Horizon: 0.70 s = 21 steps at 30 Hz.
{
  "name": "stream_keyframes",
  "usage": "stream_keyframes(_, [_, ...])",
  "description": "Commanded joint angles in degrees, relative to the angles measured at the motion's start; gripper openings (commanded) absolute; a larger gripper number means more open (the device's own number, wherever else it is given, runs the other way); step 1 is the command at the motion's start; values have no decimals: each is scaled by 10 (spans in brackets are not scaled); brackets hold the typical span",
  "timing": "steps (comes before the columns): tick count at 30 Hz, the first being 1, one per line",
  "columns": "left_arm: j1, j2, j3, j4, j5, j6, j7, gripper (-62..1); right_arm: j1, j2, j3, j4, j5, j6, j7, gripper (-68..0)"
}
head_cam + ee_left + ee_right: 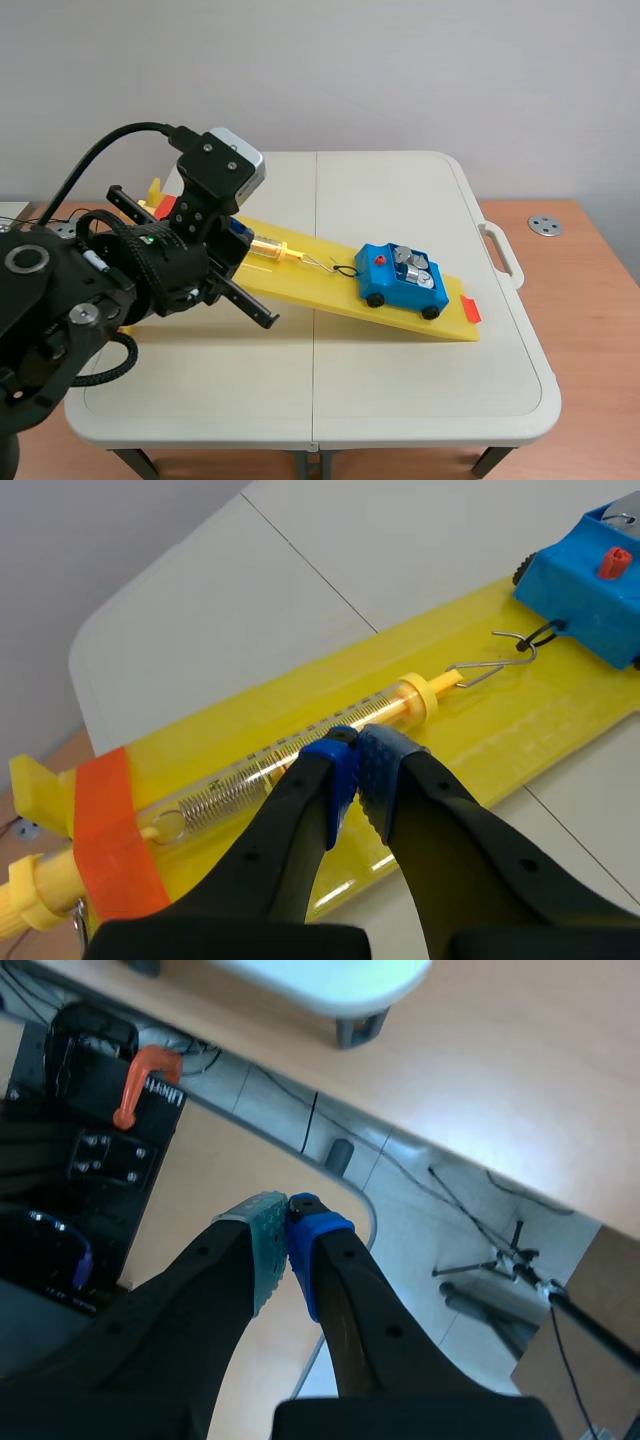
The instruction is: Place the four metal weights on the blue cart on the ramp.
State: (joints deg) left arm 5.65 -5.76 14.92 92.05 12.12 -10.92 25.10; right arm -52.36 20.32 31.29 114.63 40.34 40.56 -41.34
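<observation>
No readable writing here: the tick marks on the spring scale are too tiny, and the white lettering on the black box is too blurry. The blue cart sits low on the yellow ramp, hooked to the scale. The metal weights are in its tray, but I can't count them. The left fingers are pressed together over the scale's tube. The right fingers are together too, holding nothing, off the surface.

— Holding everything up?
— Cream folding table, rounded corners, seam down the middle.
— Directly on it?
— Long yellow ramp, laid aslant across the seam, resting on both halves.
— Past the ramp's low end?
— Carry handle on the table's side edge, near that end.
</observation>
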Motion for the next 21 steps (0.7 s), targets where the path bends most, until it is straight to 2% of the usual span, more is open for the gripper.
stream_keyframes(1, [16, -2, -14, 127, -44, 26, -35, -580, 53, 11, 24, 46, 26, 15, 81, -669])
stream_keyframes(7, [104, -38, -14, 228, -88, 22, 15, -579, 132, 11, 21, 46, 26, 15, 100, -643])
stream_keyframes(10, [157, -52, -16, 267, -96, 23, 20, -527, 164, 10, 8, 46, 26, 15, 103, -605])
stream_keyframes(12, [191, -56, -15, 289, -96, 23, 25, -469, 185, 6, -6, 46, 26, 15, 102, -537])
stream_keyframes(17, [258, -56, -16, 329, -96, 23, 29, -292, 230, -19, -54, 45, 16, 15, 102, -321])
stream_keyframes(21, [285, -56, -16, 334, -96, 25, 21, -103, 249, -42, -103, 43, -3, 8, 103, -166])
